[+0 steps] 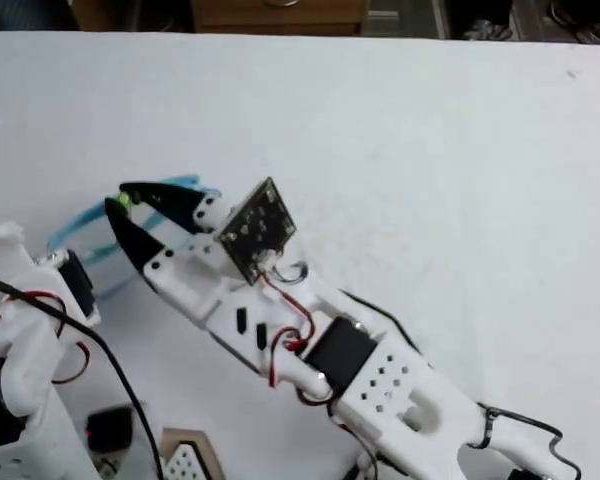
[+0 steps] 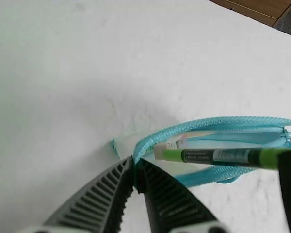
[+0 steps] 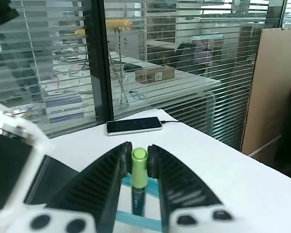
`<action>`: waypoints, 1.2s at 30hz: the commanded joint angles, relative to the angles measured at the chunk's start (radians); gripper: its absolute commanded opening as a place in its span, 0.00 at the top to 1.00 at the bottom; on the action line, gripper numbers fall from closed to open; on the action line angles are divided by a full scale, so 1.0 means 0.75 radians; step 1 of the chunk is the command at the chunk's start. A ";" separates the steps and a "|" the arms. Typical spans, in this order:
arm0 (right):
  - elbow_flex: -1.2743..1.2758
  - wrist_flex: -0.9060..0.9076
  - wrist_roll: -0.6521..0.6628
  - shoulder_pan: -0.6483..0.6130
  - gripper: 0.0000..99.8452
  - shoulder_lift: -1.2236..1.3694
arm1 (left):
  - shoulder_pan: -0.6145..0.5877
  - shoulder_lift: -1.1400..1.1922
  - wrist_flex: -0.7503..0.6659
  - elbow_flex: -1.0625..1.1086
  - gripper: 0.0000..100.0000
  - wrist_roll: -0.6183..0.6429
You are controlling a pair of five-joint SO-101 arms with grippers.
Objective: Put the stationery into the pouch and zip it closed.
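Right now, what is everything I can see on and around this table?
table: one, white, under everything.
pouch: one, light blue mesh, on the table, mouth open.
pen: one, green, at the pouch's mouth.
pale item: one, whitish, inside the pouch; cannot tell what it is.
phone: one, dark, flat on a white surface beyond the right fingers.
cable: one, dark, running from the phone.
blinds: one set, grey, in the room behind.
left fingers: two, black, pinched on the pouch's rim.
right fingers: two, black, gripping the pen.
left arm, right arm: one each, white, at the table's near side.
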 commanded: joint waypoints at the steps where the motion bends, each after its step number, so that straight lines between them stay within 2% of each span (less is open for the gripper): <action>1: -0.131 0.003 0.012 0.036 0.98 -0.007 | -0.009 0.013 -0.025 0.000 0.98 -0.006; 8: -0.219 0.054 0.020 0.089 0.98 -0.005 | -0.009 0.013 -0.025 0.000 0.98 -0.006; 10: -0.196 0.091 0.080 0.089 0.98 -0.005 | -0.009 0.013 -0.025 0.000 0.98 -0.006; 16: 0.029 -0.007 0.272 0.081 0.98 -0.003 | -0.009 0.013 -0.025 0.000 0.98 -0.006; 23: 0.239 -0.073 0.291 0.030 0.98 -0.003 | -0.009 0.013 -0.025 0.000 0.98 -0.006; 25: 0.239 -0.069 0.288 0.032 0.92 -0.003 | -0.009 0.013 -0.025 0.000 0.98 -0.006; 29: 0.221 -0.062 0.286 0.032 0.67 -0.003 | -0.009 0.013 -0.025 0.000 0.98 -0.006; 30: 0.207 -0.052 0.286 0.032 0.64 -0.003 | -0.009 0.013 -0.025 0.000 0.98 -0.006; 36: 0.047 -0.026 0.229 0.087 0.69 -0.007 | -0.009 0.013 -0.025 0.000 0.98 -0.006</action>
